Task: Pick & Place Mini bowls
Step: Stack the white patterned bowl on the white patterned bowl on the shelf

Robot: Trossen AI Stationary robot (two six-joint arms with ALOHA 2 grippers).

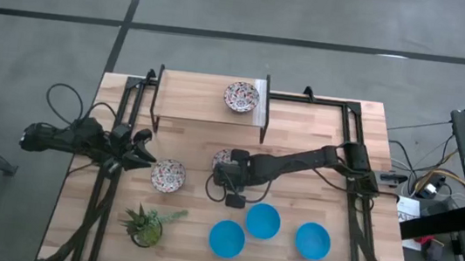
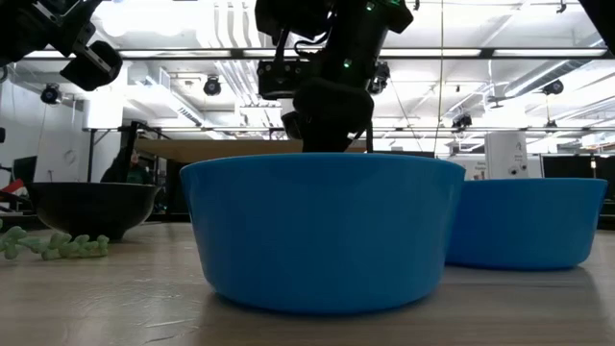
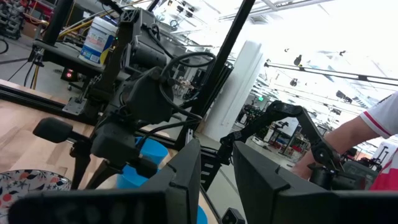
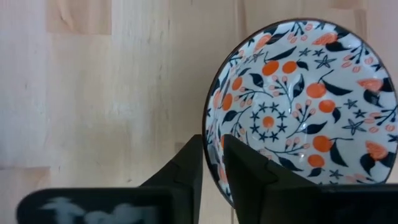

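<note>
One patterned mini bowl [image 1: 222, 156] rests on the table's middle, and my right gripper [image 1: 227, 176] is closing on its rim from above. A second patterned bowl [image 1: 168, 175] sits on the table just right of my open left gripper [image 1: 144, 150], which hovers above the table's left side with nothing between its fingers [image 3: 186, 171]. A third patterned bowl [image 1: 241, 96] stands on the raised wooden shelf [image 1: 192, 100] at the back. Three blue mini bowls [image 1: 263, 221] [image 1: 226, 239] [image 1: 313, 241] stand near the front edge. My right gripper has the patterned bowl's rim [image 4: 210, 127] between its two fingers, one finger [image 4: 188, 165] outside the wall and the other [image 4: 249, 171] inside the hollow. The fingers come steeply from above, slanting down. The bowl sits upright with its base on the table.
A small green potted plant [image 1: 148, 225] stands at the front left, close to the second patterned bowl. Black frame rails [image 1: 358, 180] run along both sides of the table. The shelf's dark legs [image 1: 263, 121] stand just behind the right gripper.
</note>
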